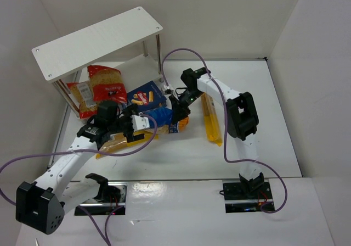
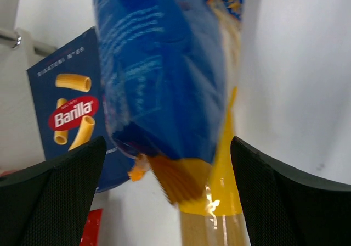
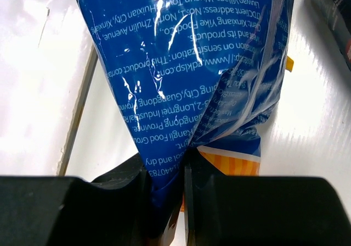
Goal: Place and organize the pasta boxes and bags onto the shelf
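Jaws of the left arm [image 1: 101, 121] stand spread wide, their black textured pads [image 2: 49, 196] clear of the blue bag [image 2: 164, 70] that fills the wrist view between them. Under that arm a long yellow bag [image 1: 116, 144] lies on the tabletop [image 1: 181, 158]. The right arm [image 1: 219, 89] has its jaws pinching the blue bag's glossy, crinkled end by an orange striped band; white print reads "Henan Province" and "Huixian City". Just behind lies the flat dark-blue box [image 2: 66, 108], "Barilla" in a red oval among drawn pasta tubes. A second long yellow bag [image 1: 211, 119] lies right of the right arm's jaws, bare tabletop beyond. Farthest, a red-and-clear bag [image 1: 104, 84] lies partly under the white shelf [image 1: 98, 43].
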